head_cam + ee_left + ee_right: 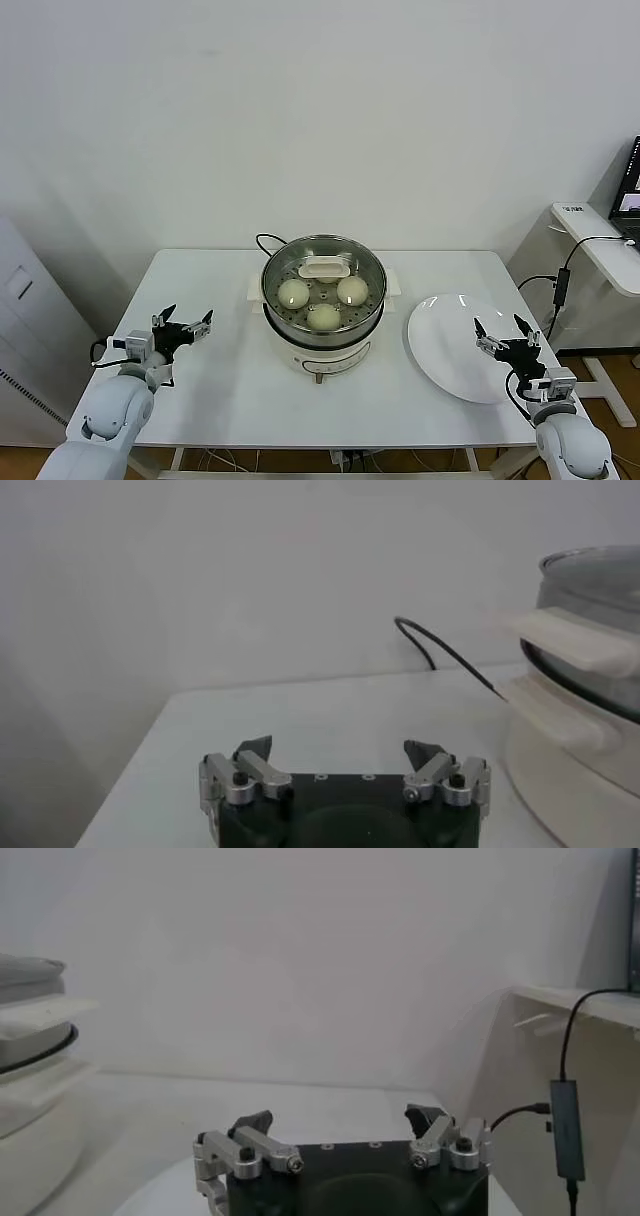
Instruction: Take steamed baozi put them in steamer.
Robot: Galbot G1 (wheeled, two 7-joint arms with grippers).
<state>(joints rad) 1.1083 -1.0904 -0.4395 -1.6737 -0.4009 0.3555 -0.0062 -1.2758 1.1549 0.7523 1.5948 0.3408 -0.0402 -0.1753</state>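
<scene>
The steamer (269,292) stands mid-table on its white cooker base, covered by a glass lid with a white handle (325,268). Through the lid I see three pale round baozi (293,293) (352,290) (323,317) lying on the perforated floor. My left gripper (188,318) hovers over the table's left side, well apart from the steamer, open and empty (340,748). My right gripper (499,325) hangs over the white plate's right part, open and empty as well (340,1116). In the left wrist view the steamer (585,695) rises ahead to one side.
A bare white plate (445,350) lies right of the steamer. The black cord (266,241) loops behind the cooker. A side desk (600,240) with a laptop and a hanging cable hub (567,1130) stands beyond the table's right edge.
</scene>
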